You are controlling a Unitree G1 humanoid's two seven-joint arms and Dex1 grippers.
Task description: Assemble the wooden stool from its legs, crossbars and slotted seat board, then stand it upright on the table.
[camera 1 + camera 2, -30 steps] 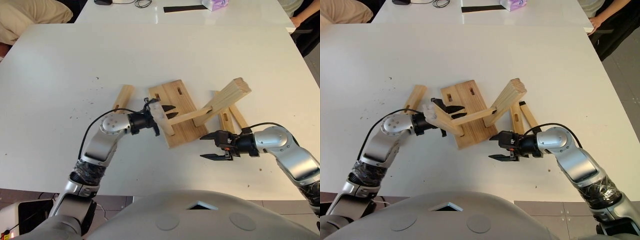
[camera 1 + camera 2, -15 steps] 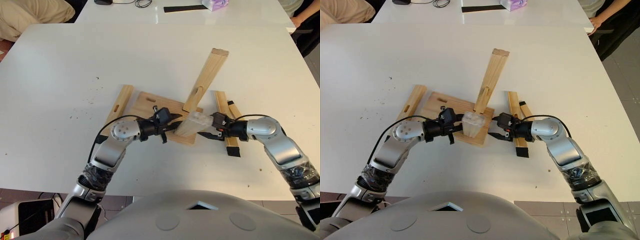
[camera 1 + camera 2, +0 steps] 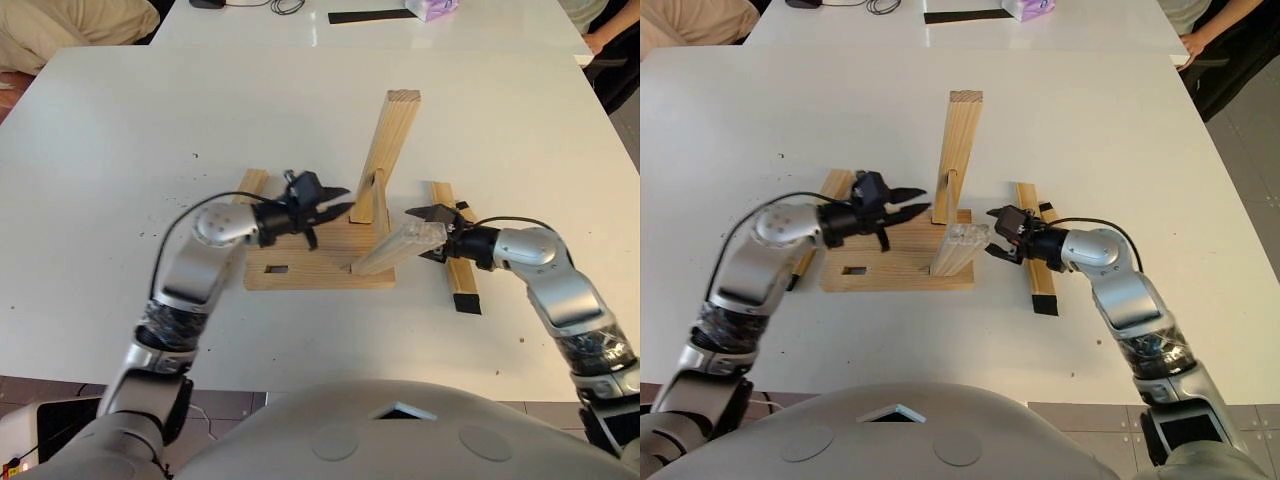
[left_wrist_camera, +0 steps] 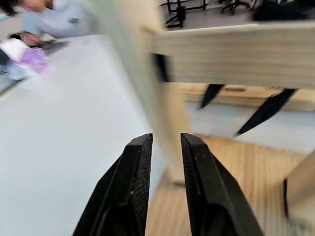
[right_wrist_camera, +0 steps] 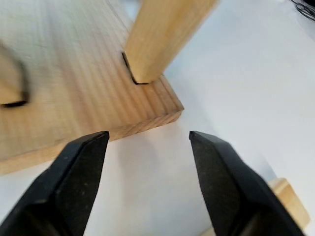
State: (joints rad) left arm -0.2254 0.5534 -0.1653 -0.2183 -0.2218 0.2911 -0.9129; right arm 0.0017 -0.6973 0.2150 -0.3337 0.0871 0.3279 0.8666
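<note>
The slotted seat board (image 3: 300, 272) lies flat on the white table. A tall leg (image 3: 390, 140) stands upright in it. A second leg (image 3: 385, 255) is seated in a slot at the board's right front corner (image 5: 147, 81). A crossbar (image 4: 231, 61) joins the two legs. My left gripper (image 3: 348, 199) hovers above the board just left of the tall leg, open by a narrow gap, holding nothing. At the top end of the second leg is my right gripper (image 3: 418, 234), its fingers (image 5: 78, 182) open over the table just right of the board.
A loose slotted leg (image 3: 835, 183) lies left of the board, partly under my left arm. Two more wooden pieces (image 3: 455, 260) lie right of the board, under my right forearm. A second table behind holds a purple box (image 3: 432, 8) and a black strip (image 3: 368, 16).
The board has turned square to the table's front edge and the tall leg stands more upright. My left gripper has risen off the board toward the tall leg. The right gripper has shifted and turned.
</note>
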